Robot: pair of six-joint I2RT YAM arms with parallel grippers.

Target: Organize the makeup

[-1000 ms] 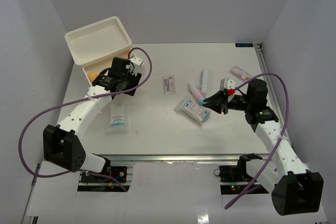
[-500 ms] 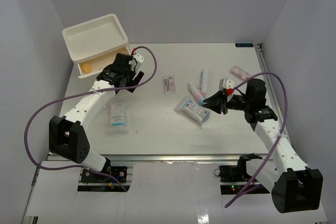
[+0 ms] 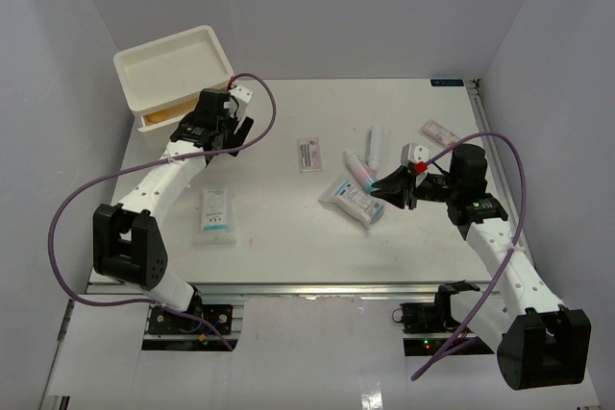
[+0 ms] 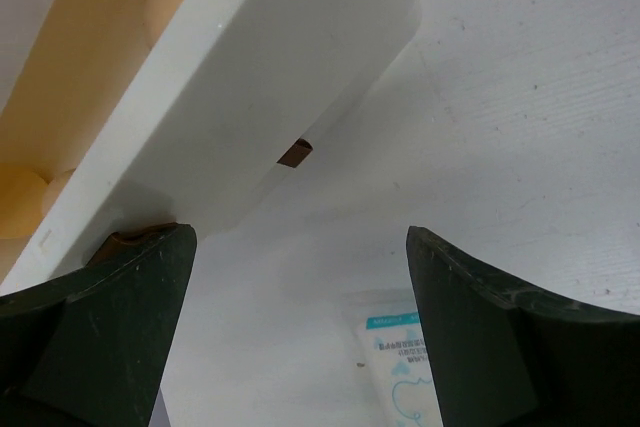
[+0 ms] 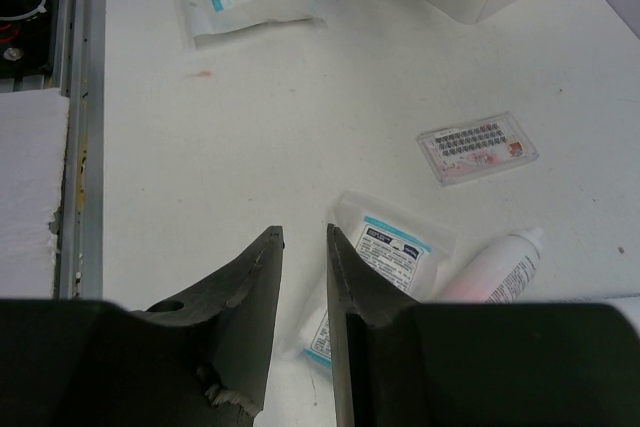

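Observation:
My left gripper is open and empty, right at the front of the white box's drawer. In the left wrist view the drawer front carries a small brown handle, with tan sponges behind it. A white-blue sachet lies below. My right gripper is shut but for a narrow gap and holds nothing; it hovers beside a second sachet. Two white tubes and a pink-white packet lie nearby.
The white drawer box stands at the back left with an open tray top. Another pink-white packet lies at the far right near the table's edge. The walls enclose the table on three sides.
My left gripper has moved up and left, and the drawer has slid almost fully into the box, hiding most of the tan sponge. The right arm has not moved.

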